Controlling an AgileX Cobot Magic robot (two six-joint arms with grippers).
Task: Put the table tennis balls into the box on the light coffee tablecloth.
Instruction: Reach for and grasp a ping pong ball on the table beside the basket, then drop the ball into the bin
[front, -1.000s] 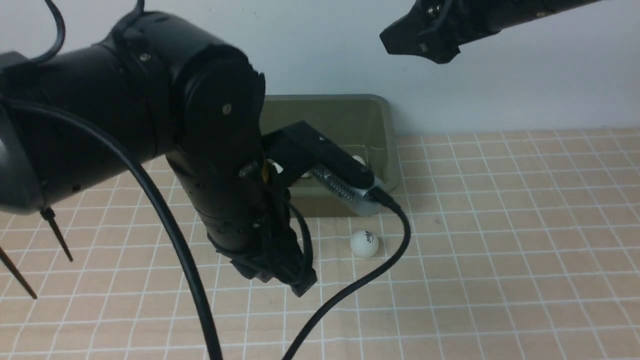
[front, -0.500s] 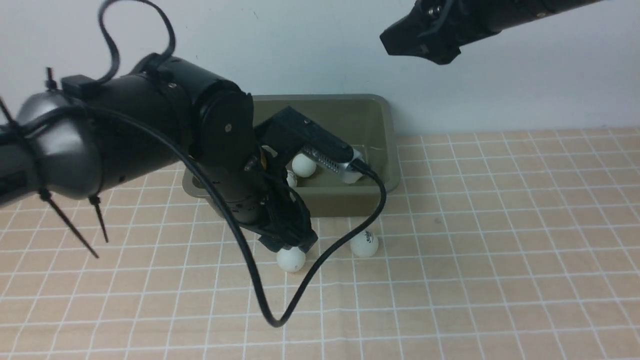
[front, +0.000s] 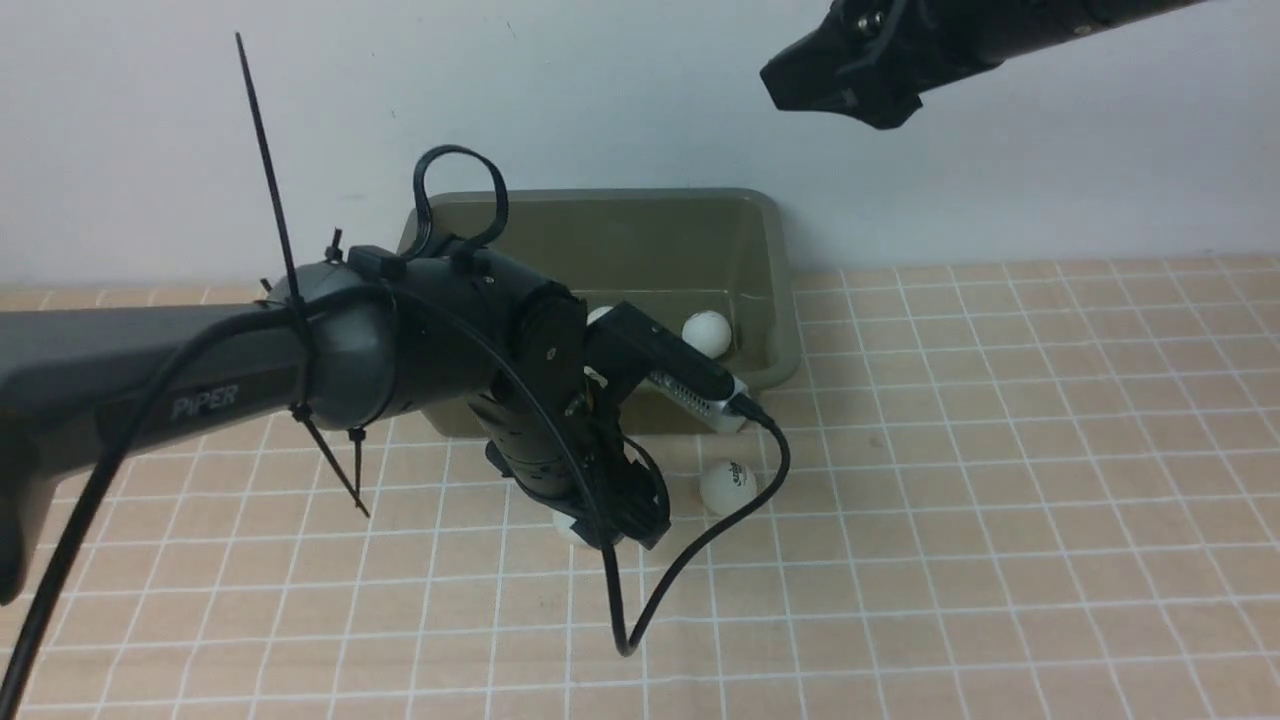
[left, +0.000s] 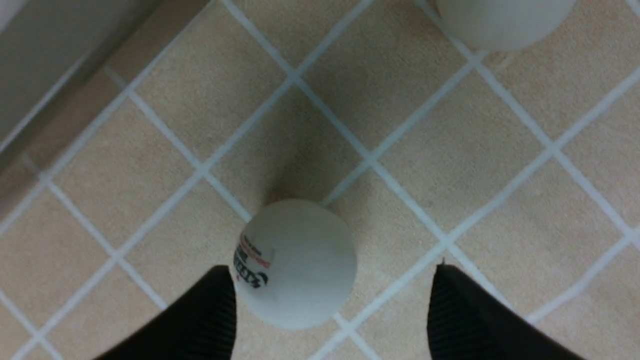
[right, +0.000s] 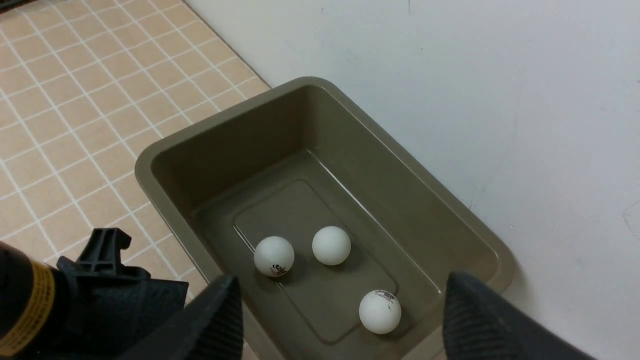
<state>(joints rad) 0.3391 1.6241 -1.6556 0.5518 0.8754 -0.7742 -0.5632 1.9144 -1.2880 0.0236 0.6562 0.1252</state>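
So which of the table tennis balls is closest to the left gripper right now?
The logo ball on the tablecloth, lying between the open left fingers. The other loose ball lies apart; the remaining three are in the box.

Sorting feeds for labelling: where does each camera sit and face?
Front: between the left arm and right arm, both showing, facing forward at the box on the tablecloth.
Left wrist: on the left arm, facing down at a ball; open left gripper shows.
Right wrist: raised, facing down into the box; open right gripper shows.
Front and right wrist share the box.
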